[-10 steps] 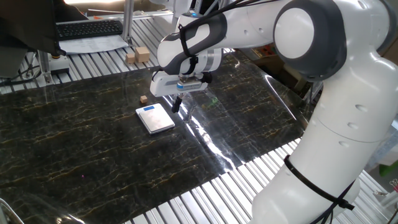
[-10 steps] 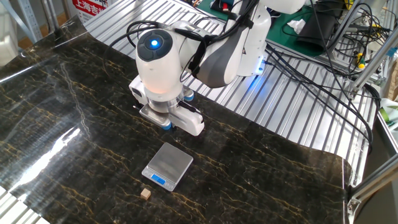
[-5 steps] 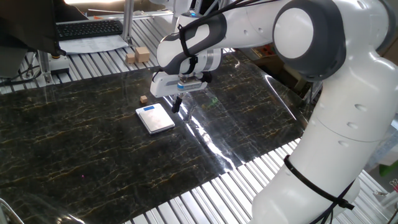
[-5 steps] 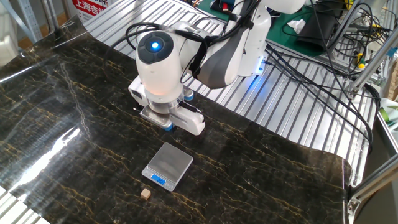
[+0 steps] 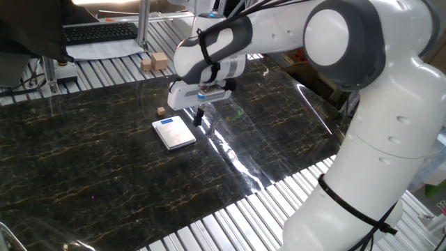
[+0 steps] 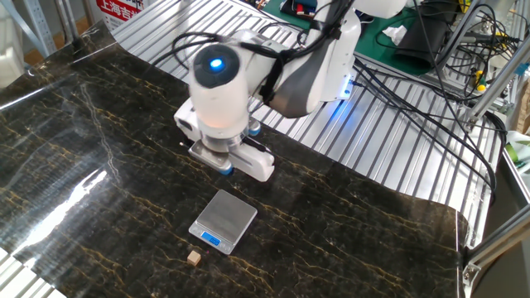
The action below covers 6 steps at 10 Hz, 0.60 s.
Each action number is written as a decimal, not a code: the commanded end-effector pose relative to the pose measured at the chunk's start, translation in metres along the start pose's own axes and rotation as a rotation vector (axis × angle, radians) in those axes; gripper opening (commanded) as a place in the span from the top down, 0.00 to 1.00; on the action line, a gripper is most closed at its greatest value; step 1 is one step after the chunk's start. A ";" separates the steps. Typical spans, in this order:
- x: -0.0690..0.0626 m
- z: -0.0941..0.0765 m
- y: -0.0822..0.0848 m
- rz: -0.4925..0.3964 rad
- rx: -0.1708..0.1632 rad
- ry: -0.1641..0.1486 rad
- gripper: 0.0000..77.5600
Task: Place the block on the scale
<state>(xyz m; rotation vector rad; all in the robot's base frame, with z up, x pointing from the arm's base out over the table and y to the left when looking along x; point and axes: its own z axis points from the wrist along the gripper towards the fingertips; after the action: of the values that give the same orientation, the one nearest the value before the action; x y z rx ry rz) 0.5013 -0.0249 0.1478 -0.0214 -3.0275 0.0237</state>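
The block (image 5: pixel 161 110) is a tiny tan cube lying on the dark marbled table, just beyond the scale's blue-striped edge; it also shows in the other fixed view (image 6: pixel 194 257). The scale (image 5: pixel 174 132) is flat, silver-white, with a blue strip on the edge facing the block, and its plate (image 6: pixel 224 220) is bare. My gripper (image 5: pixel 198 117) hangs low beside the scale's right edge, apart from the block. Its dark fingers look pressed together with nothing between them. In the other fixed view the hand's body hides the fingers.
Two larger pale wooden blocks (image 5: pixel 155 63) stand on the slatted metal surface beyond the mat. A keyboard (image 5: pixel 97 31) lies at the back left. Cables (image 6: pixel 431 99) trail behind the arm's base. The mat's edge (image 5: pixel 279 185) meets metal slats.
The hand and wrist have shifted very slightly near the scale. The block and the scale have not moved.
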 end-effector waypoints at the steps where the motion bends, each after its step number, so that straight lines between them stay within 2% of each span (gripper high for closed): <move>1: -0.001 -0.001 0.000 -0.007 0.031 -0.032 1.00; 2: -0.001 -0.001 0.000 -0.008 0.031 -0.038 1.00; 3: -0.001 -0.001 0.000 -0.014 0.030 -0.075 1.00; 4: -0.001 -0.001 0.000 -0.021 0.025 -0.086 1.00; 5: -0.001 -0.001 0.000 -0.024 0.021 -0.087 1.00; 6: -0.001 -0.001 0.000 -0.033 0.016 -0.065 1.00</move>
<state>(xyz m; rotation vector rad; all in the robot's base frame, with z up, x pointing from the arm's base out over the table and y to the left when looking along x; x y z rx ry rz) 0.5014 -0.0249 0.1479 0.0175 -3.1106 0.0580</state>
